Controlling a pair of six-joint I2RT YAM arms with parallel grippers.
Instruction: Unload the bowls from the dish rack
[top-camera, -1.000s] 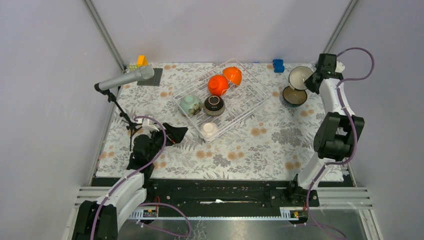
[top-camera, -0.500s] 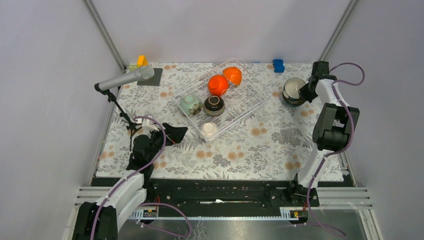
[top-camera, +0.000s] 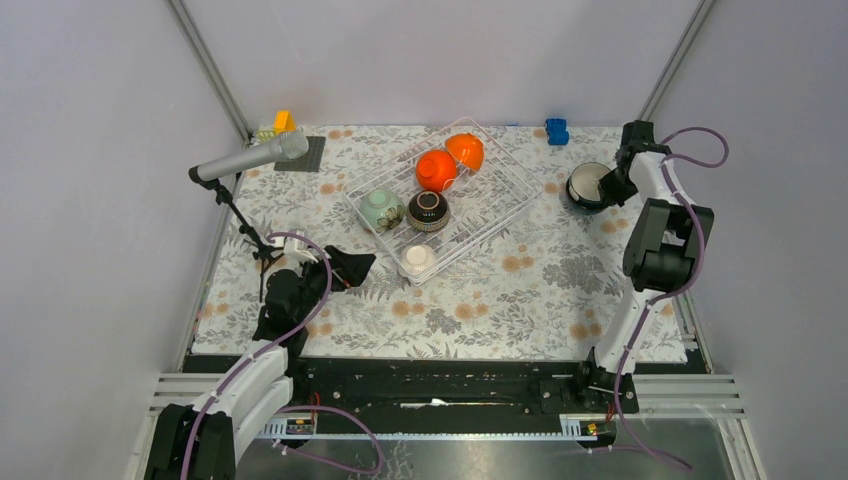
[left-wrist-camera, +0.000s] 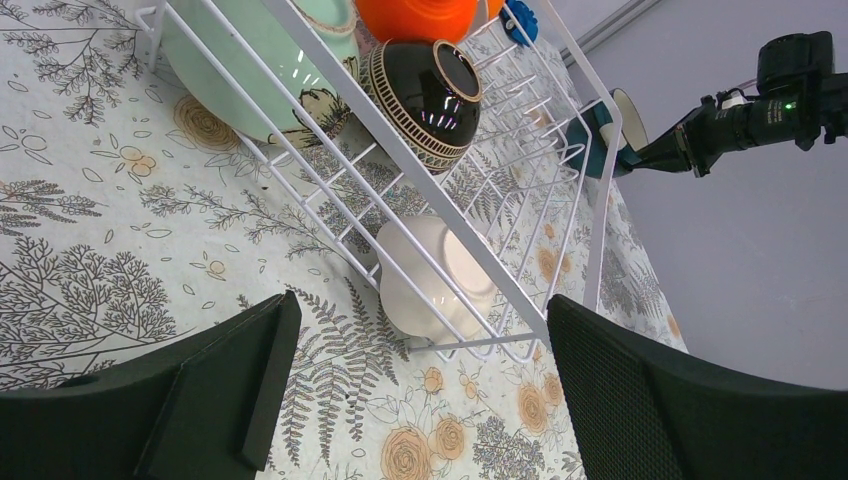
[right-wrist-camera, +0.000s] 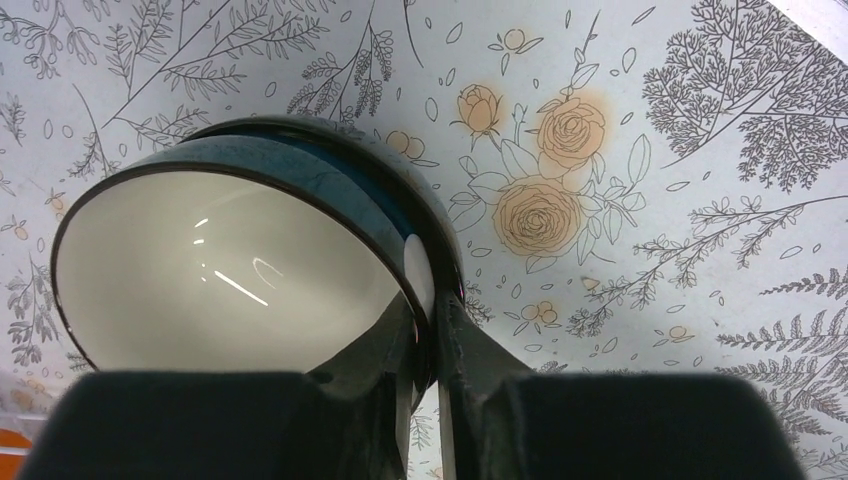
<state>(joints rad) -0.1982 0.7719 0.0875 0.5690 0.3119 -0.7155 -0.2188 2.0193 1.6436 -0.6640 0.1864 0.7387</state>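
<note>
The dish rack (top-camera: 500, 205) lies slantwise at the table's middle back. In it are two orange bowls (top-camera: 437, 170), a pale green one (top-camera: 378, 208), a dark patterned one (top-camera: 428, 210) and a white one (top-camera: 418, 259). My left gripper (top-camera: 345, 268) hangs open above the cloth just left of the rack. From its wrist I see the white bowl (left-wrist-camera: 425, 285) behind the rack's wires (left-wrist-camera: 470, 250). At the far right my right gripper (top-camera: 612, 185) pinches the rim of a teal-blue bowl (right-wrist-camera: 230, 270), which sits nested in a second dark-rimmed bowl (top-camera: 588, 187).
A microphone on a stand (top-camera: 250, 158) leans over the left side. A yellow block (top-camera: 285, 121) and a dark mat (top-camera: 303, 155) lie at the back left. A blue block (top-camera: 557, 131) sits at the back edge, right of the rack. Grey walls close in left and right.
My right arm has lowered the teal-blue bowl from above the back right corner into the bowl that stood on the cloth. The left arm has not moved.
</note>
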